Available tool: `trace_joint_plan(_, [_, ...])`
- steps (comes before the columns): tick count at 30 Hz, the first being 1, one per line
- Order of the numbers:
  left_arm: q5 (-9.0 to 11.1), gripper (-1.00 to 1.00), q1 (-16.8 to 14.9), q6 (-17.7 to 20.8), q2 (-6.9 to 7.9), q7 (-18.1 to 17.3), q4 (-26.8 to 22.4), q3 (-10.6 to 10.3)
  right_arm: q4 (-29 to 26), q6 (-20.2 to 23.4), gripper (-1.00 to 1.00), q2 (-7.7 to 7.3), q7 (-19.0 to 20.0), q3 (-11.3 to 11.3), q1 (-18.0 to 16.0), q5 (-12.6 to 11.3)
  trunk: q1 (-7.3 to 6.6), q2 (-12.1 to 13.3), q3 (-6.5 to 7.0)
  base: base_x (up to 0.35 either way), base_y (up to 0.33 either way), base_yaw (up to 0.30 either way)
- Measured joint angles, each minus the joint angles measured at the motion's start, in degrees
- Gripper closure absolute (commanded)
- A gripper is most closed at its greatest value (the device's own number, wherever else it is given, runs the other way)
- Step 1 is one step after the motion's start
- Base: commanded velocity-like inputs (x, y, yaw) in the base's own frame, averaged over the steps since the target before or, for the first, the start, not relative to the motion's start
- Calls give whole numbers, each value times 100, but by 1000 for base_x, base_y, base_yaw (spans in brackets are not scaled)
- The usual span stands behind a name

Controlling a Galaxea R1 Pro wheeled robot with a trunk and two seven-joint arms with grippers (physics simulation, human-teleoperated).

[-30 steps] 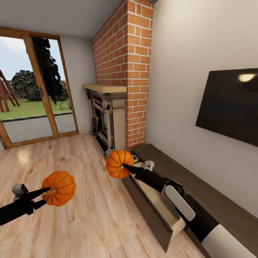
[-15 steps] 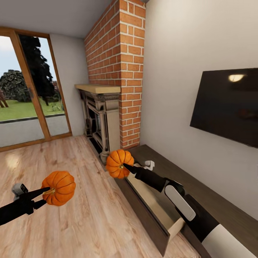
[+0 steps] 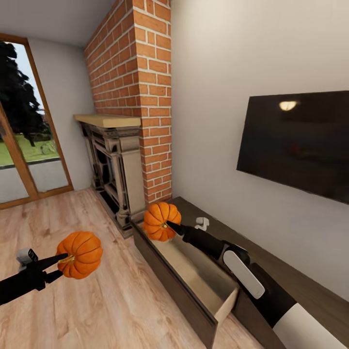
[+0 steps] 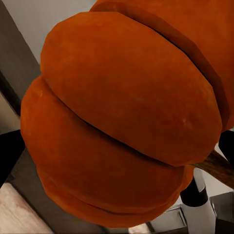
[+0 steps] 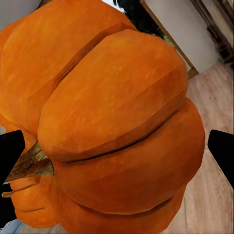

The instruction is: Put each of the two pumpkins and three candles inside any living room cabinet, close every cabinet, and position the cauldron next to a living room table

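Observation:
Each of my grippers holds one orange ribbed pumpkin. The left gripper (image 3: 63, 264) is shut on a pumpkin (image 3: 81, 254) held above the wood floor, away from the cabinet. The right gripper (image 3: 168, 226) is shut on the other pumpkin (image 3: 159, 220), which hangs over the fireplace end of the cabinet's (image 3: 291, 278) open drawer (image 3: 196, 276). That drawer shows a pale inside with nothing in it. Up close, the left pumpkin (image 4: 122, 122) and the right pumpkin (image 5: 114, 122) each sit between black fingertips (image 5: 222, 151). Candles and cauldron are out of view.
The red-brick chimney (image 3: 138, 92) and dark fireplace (image 3: 111, 165) stand just past the cabinet's end. A black TV (image 3: 300, 143) hangs on the wall above it. A small white part of my right gripper shows against the cabinet top. Glass doors (image 3: 22, 145) stand at the far left.
The camera has turned right, so the room has slid left in the picture. Both arms keep their pumpkins. The right pumpkin now hangs over the open drawer's end rather than beside it.

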Motion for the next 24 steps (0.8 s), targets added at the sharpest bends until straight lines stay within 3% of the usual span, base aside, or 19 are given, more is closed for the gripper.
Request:
trace_joint_plan(15, [-4,100,-1,-8,0,-3,5,-1,1,-1,100,0,0,0,0,5,1,1,-1,49,-18,-254])
trace_joint_plan(24, [-4,100,0,-9,0,-3,7,-1,1,1,100,0,-1,0,0,5,-1,0,-1,168,47,-253])
